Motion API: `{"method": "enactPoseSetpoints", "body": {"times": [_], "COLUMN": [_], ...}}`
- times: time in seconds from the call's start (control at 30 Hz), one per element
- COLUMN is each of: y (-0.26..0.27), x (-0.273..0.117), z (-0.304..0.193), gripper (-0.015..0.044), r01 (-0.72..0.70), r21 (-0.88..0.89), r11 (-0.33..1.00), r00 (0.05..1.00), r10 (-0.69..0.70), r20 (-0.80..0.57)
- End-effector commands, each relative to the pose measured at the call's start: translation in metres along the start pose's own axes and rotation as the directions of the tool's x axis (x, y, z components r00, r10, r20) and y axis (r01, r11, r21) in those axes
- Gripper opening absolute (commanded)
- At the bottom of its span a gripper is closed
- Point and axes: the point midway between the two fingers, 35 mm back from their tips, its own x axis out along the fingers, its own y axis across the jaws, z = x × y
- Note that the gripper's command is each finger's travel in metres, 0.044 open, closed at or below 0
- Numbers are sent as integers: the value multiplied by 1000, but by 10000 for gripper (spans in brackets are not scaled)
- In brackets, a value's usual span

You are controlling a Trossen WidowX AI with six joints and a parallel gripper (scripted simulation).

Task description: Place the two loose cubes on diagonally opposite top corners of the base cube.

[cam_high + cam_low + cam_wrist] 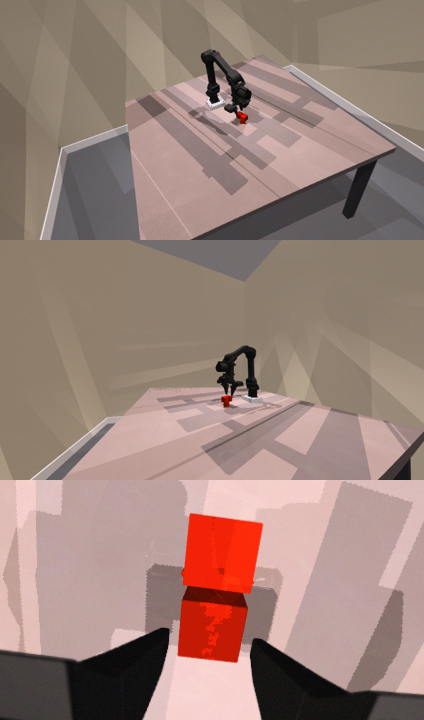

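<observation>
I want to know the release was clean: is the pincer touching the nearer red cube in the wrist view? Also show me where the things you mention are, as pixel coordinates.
Apart. The wrist view shows table surface between each pincer (210, 641) fingertip and the red cube (212, 632).

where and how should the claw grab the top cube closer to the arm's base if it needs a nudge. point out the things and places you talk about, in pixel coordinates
Probably best by two opposite upright sides of that red cube (239, 114) (212, 632), coming straight down from above. In the wrist view the open claw (238, 110) (229, 394) (210, 641) has a fingertip off either side, while the other top cube (244, 116) (222, 552) crowds a third side.
</observation>
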Motion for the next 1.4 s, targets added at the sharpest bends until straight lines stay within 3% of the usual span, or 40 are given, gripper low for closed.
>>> {"method": "enactPoseSetpoints", "body": {"times": [0.0, 1.0, 1.23, 1.37], "y": [0, 0, 0, 0], "x": [-8, -45, -51, -55], "z": [2, 2, 0, 0], "gripper": [205, 205, 389, 400], "r01": [1, 1, 1, 1], "r21": [0, 0, 0, 0], "r11": [1000, 1000, 1000, 1000], "r00": [1000, 1000, 1000, 1000], "r10": [-1, -1, -1, -1], "r20": [11, 11, 6, 6]}}
